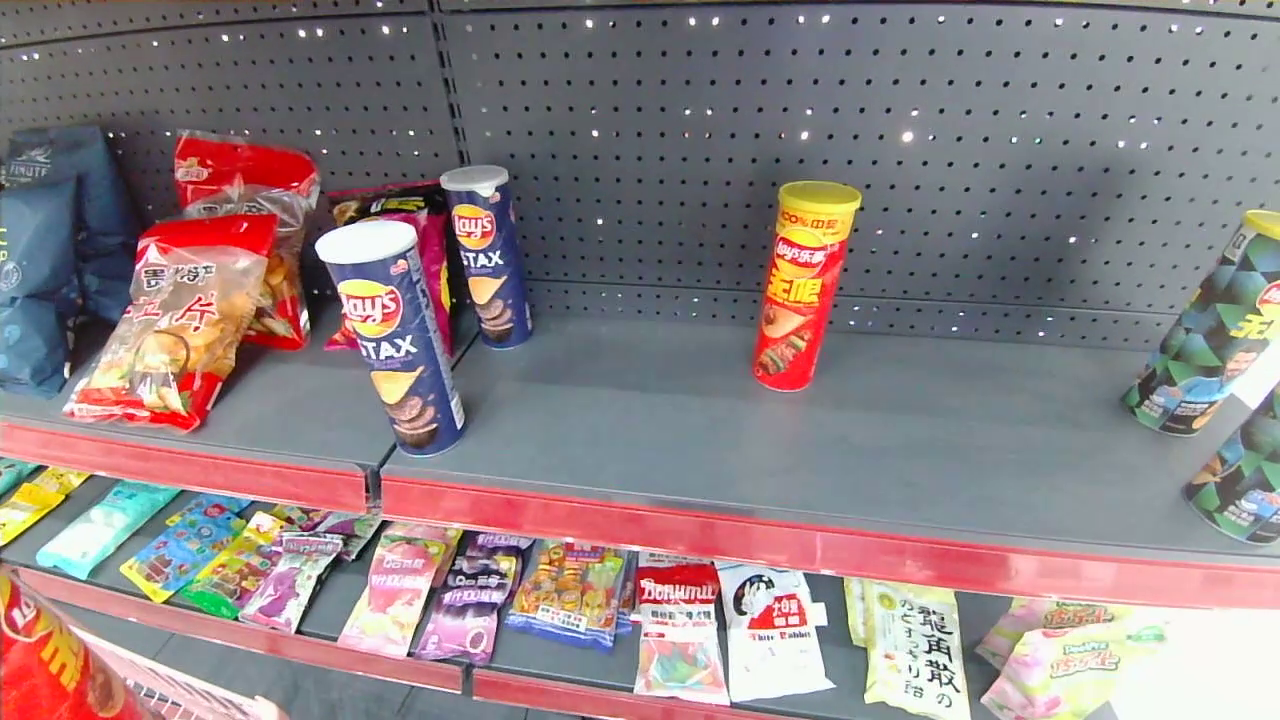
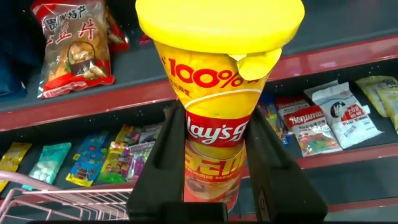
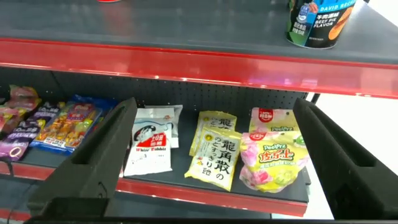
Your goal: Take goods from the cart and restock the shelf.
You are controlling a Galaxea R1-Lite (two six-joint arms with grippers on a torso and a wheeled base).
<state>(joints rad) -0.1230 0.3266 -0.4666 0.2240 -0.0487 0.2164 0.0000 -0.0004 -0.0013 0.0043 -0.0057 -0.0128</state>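
Observation:
My left gripper (image 2: 214,171) is shut on a chips can (image 2: 214,93) with a yellow lid and a red and yellow body, held upright in front of the shelves. Part of that can (image 1: 40,665) shows at the bottom left of the head view, beside the pink cart's rim (image 1: 170,690). The upper shelf (image 1: 700,430) has a grey board with a red front edge, and a matching red can (image 1: 805,285) stands on it near the back. My right gripper (image 3: 217,168) is open with nothing between its fingers, facing the lower shelf's snack bags.
Two blue cans (image 1: 392,335) (image 1: 488,255) and bagged snacks (image 1: 180,320) stand on the upper shelf's left. Green-black cans (image 1: 1200,330) lean at its right end. There is bare board around the red can. Small bags (image 1: 570,595) line the lower shelf.

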